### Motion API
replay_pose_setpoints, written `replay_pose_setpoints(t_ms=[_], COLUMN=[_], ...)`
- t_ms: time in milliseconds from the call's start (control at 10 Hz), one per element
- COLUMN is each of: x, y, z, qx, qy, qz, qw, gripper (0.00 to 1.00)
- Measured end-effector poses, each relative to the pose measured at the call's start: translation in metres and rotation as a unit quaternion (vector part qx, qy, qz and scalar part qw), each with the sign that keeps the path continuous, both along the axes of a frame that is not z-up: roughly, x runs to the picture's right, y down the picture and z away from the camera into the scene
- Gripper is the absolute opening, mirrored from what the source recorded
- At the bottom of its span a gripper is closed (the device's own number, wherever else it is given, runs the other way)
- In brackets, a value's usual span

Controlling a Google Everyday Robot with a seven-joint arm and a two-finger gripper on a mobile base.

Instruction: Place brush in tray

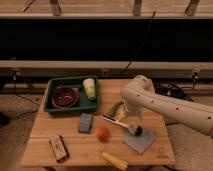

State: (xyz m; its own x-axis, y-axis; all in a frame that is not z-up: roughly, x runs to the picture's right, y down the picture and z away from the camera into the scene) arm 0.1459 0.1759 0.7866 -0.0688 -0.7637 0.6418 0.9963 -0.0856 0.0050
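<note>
The brush [116, 121] lies on the wooden table [45, 127], its white handle pointing left and its black bristle head [136, 131] at the edge of a grey cloth [141, 141]. My gripper [129, 118] hangs at the end of the white arm [165, 105], just above the brush near its head end. The dark green tray [51, 91] stands at the table's back left, apart from the brush. It holds a dark red bowl [64, 97] and a pale cup [90, 89].
A green pepper [116, 107] lies just left of the arm. A grey-blue sponge [86, 122], an orange ball [102, 133], a yellow corn-like piece [114, 160] and a brown block [58, 148] lie across the front of the table. A dark wall with cables is behind.
</note>
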Motion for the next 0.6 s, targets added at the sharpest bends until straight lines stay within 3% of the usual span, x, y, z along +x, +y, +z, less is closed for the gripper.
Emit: replay_pose_setpoints(t_ms=[600], x=[0.008], y=[0.015], z=[0.02], qx=[-0.009], qy=[0.012], qz=[-0.004], qw=[0.9999], gripper=[0.72])
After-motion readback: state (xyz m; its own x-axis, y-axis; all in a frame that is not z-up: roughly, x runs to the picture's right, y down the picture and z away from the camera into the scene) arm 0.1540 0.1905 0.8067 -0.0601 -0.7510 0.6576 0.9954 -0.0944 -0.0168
